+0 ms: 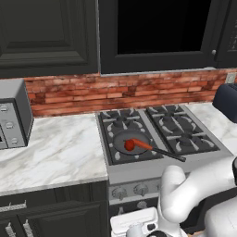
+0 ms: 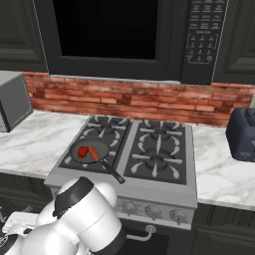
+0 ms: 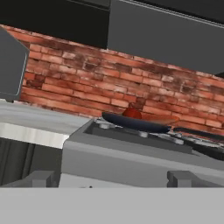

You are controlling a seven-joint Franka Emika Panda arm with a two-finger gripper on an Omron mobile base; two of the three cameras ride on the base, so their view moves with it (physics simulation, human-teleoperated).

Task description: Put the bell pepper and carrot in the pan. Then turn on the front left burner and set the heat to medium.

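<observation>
The gripper hangs low before the stove's front edge, fingers spread wide and holding nothing. Up on the stove, the shallow dark pan sits over the front left burner with the glossy red bell pepper touching the orange carrot inside it (its thin black handle slants toward the front edge). White marble counter runs left of the stove below a red brick wall, with a grey toaster oven at the left.

Red bell pepper; orange carrot (dark grey pan).
</observation>
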